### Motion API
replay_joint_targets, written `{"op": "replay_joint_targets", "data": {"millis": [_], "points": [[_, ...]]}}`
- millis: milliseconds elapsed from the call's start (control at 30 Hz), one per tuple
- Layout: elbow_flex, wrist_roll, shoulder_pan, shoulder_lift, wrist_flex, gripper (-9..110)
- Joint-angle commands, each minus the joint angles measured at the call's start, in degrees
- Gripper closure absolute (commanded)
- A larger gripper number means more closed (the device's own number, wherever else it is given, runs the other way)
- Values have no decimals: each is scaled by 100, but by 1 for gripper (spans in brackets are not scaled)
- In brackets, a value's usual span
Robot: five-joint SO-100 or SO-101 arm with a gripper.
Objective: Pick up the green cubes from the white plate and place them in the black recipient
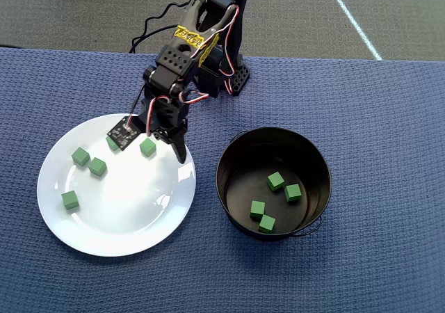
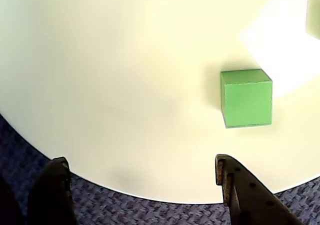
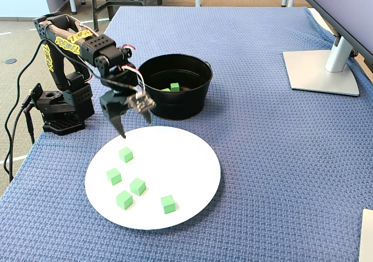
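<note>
- Green cubes: four sit in the black recipient [image 1: 274,183] at right of the overhead view, e.g. one cube in the pot [image 1: 276,181]. Roughly half done, judging by count.
- Five left on the white plate [image 3: 186,174], lower centre of the fixed view; nearest cube [image 3: 125,154] lies just below the fingertips.
- Gripper [image 2: 142,167] open and empty, hanging over the plate's edge; in the wrist view that cube [image 2: 247,98] sits right of the gap, not between the jaws.
- Yellow label [image 3: 69,39] on the arm; text unreadable.
</note>
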Motion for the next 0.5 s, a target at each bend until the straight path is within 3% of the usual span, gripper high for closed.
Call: {"op": "replay_joint_targets", "data": {"millis": [0,467], "points": [[-369,-466,501,-343,-422,69],[-229,-905,853,-844,-1063,73]]}}
